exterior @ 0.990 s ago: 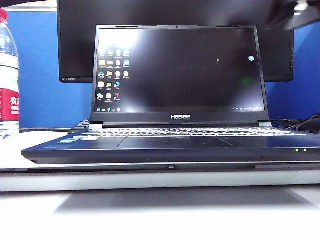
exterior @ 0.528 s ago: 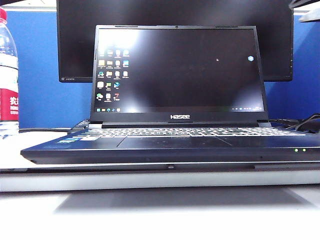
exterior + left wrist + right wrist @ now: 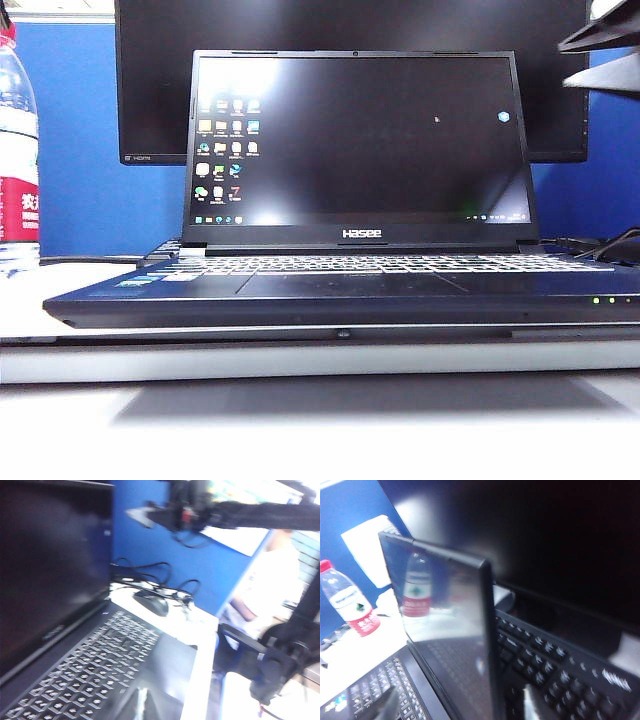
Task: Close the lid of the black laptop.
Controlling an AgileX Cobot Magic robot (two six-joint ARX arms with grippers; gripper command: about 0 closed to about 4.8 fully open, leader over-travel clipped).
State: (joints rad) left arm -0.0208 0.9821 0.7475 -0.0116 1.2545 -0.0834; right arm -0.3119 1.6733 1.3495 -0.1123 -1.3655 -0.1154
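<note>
The black laptop [image 3: 340, 290] stands open on the table, its lid [image 3: 355, 140] upright with the desktop lit. My right gripper [image 3: 600, 55] hangs open at the lid's upper right corner, one finger above the other. In the right wrist view its fingers [image 3: 535, 700] straddle the lid's side edge [image 3: 487, 630] without touching it. The left wrist view looks along the keyboard [image 3: 90, 665] and the lid [image 3: 45, 570], with the right gripper [image 3: 142, 515] high beyond them. My left gripper [image 3: 142, 705] hovers over the palm rest, its fingers together. It does not show in the exterior view.
A large black monitor [image 3: 150, 80] stands right behind the lid, and a separate black keyboard [image 3: 555, 665] lies under it. A water bottle [image 3: 15, 150] is left of the laptop. A mouse [image 3: 150, 602] and cables lie to its right. A person in white [image 3: 270, 590] is beyond.
The right gripper has come down into the upper right corner of the exterior view, beside the lid's corner. The lid and the laptop have not moved.
</note>
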